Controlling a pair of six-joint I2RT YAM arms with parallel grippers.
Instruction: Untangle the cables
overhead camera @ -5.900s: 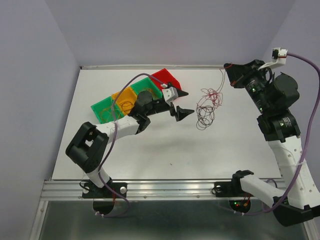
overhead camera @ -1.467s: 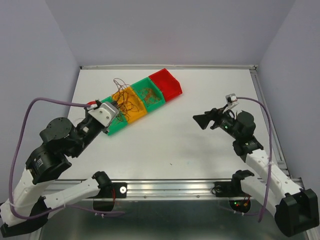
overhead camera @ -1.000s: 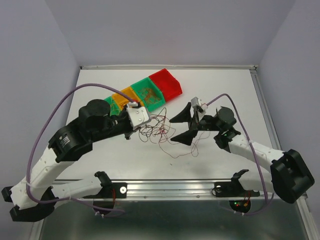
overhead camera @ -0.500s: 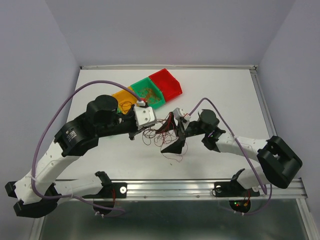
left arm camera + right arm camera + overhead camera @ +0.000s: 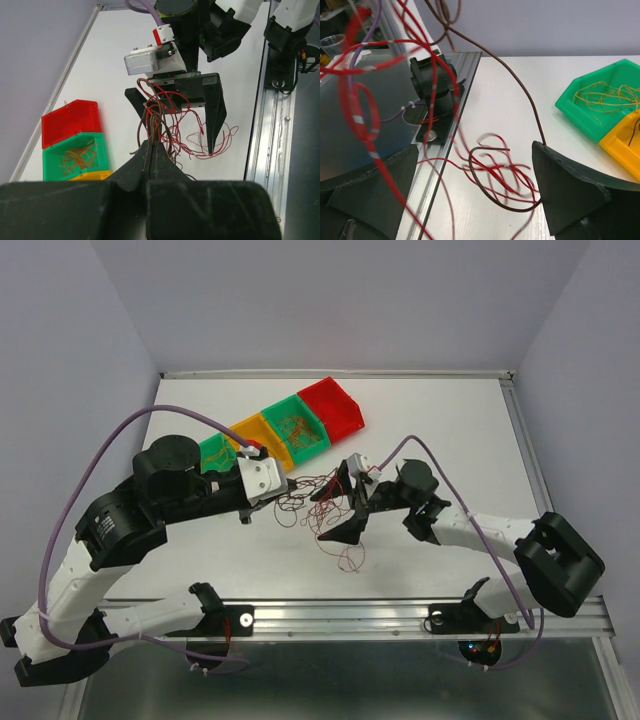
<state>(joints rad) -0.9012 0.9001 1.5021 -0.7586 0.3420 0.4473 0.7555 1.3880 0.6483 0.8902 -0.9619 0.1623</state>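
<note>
The cables point(image 5: 318, 508) are mostly one knotted clump of red & dark brown strands. It hangs well above the table point(image 5: 450, 430) btw your two arms, toward the near side. A few red loops trail down & hang in the air just below the clump.

Your left gripper point(image 5: 150, 150) is pressed together, pinching a bundle of brown & red strands right at its tips, so the clump hangs from there. Your right gripper point(image 5: 337, 506) is spread wide w/ nothing held. The clump sits in its gap, & in the right wrist view one brown strand touches the inner edge of a finger.

Progress, as I judge it: partly done. The green bin point(image 5: 572, 112) already holds a heap of thin yellow-orange strands. The orange bin point(image 5: 620, 145) next to it shows at least one dark strand. So some strands are already out & sorted.

What's left is prob. the bigger share. Reds & browns in the clump loop thru each other, & no single strand hangs free enough to call separated. Can't tell how many strands are in there, too thin & blurred close up.
</note>
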